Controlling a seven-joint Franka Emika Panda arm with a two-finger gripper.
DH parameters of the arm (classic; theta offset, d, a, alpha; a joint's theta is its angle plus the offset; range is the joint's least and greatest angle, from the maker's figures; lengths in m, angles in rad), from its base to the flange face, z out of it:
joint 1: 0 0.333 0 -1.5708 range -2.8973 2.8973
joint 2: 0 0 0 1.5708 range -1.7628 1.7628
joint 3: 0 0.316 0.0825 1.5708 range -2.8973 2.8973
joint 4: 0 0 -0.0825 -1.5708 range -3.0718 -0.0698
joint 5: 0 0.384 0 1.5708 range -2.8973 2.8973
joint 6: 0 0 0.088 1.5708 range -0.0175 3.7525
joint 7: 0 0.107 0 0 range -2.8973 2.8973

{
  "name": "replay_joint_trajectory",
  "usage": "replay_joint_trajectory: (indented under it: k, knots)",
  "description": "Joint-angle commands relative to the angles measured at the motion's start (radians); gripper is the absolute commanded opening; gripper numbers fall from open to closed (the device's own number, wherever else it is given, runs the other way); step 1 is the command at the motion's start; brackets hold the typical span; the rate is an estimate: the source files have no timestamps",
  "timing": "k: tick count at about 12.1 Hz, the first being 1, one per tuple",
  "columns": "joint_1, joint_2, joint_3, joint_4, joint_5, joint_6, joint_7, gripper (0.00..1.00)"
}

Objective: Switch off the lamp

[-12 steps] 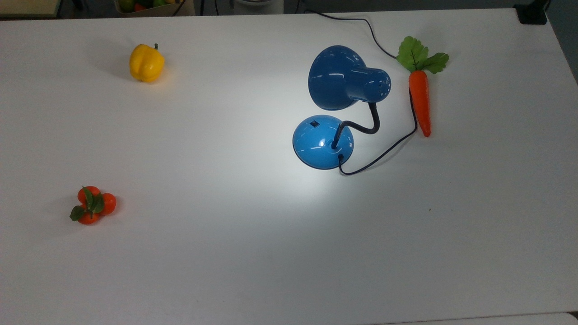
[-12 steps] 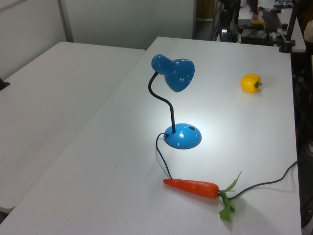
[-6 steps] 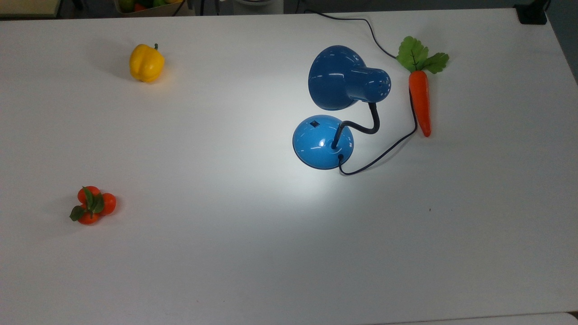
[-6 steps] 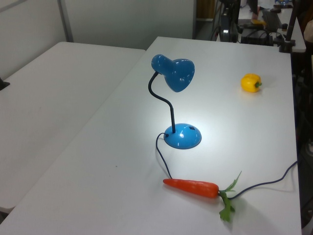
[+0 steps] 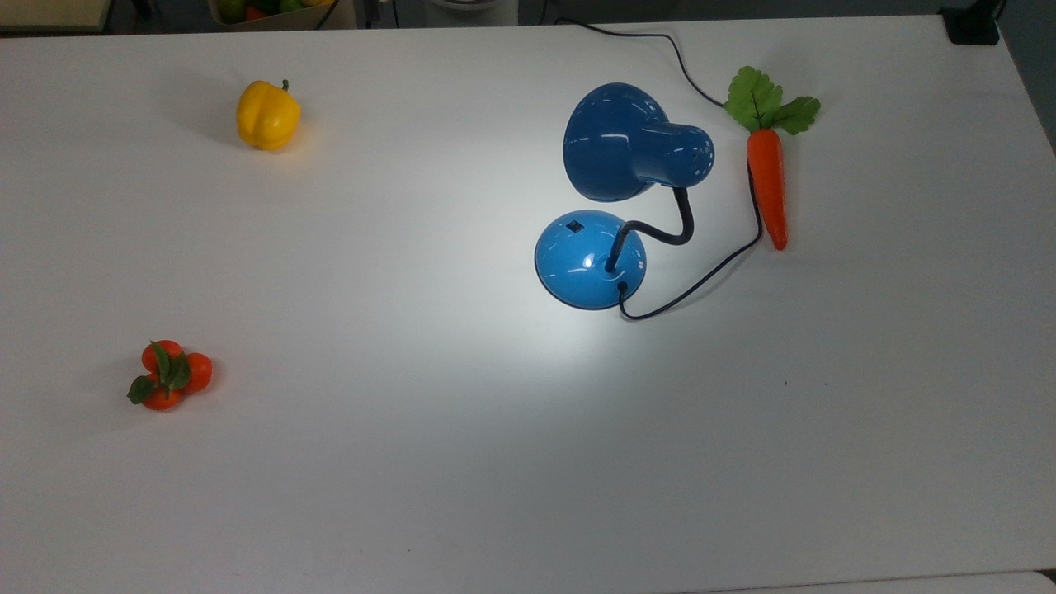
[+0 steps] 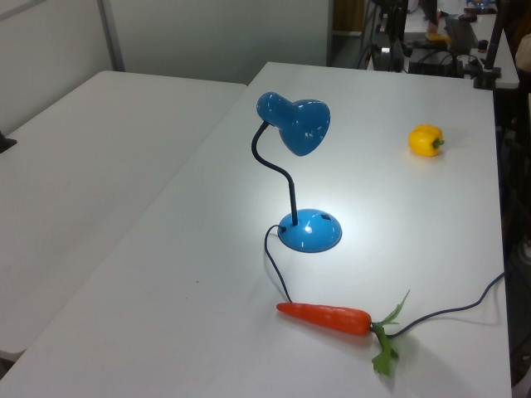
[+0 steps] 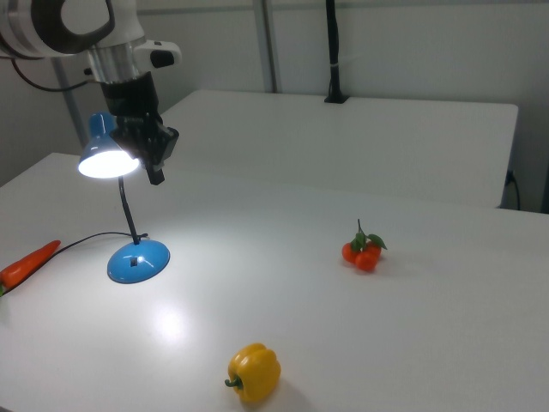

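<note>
Lamp (image 5: 590, 260): lit, switch (image 5: 575, 224) on base unpressed. Pincer (image 7: 154, 167) aloft beside the shade; fingers shut, nothing between them. Risk: off-centre press sliding off the glossy dome, perhaps shifting the lamp.

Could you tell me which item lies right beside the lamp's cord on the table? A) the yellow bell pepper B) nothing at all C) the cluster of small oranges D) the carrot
D: the carrot lies alongside the lamp cord, which runs along it and past its tip in the top view, while the pepper and the oranges sit far off toward the top view's left.
</note>
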Motion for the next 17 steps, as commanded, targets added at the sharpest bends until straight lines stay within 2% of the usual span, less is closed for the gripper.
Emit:
replay_joint_trajectory:
  k: [1, 5, 8, 13, 17]
  knots:
    - [0.004, 0.006, 0.003, -0.017, 0.013, 0.030, -0.029, 0.00]
    - [0.016, 0.001, 0.014, -0.101, 0.013, 0.104, -0.026, 0.00]
    - [0.067, 0.003, 0.013, -0.161, 0.011, 0.148, -0.020, 0.00]
    - [0.143, -0.018, 0.014, -0.340, 0.011, 0.296, -0.031, 0.00]
    - [0.199, -0.018, 0.014, -0.491, 0.001, 0.512, -0.058, 0.00]
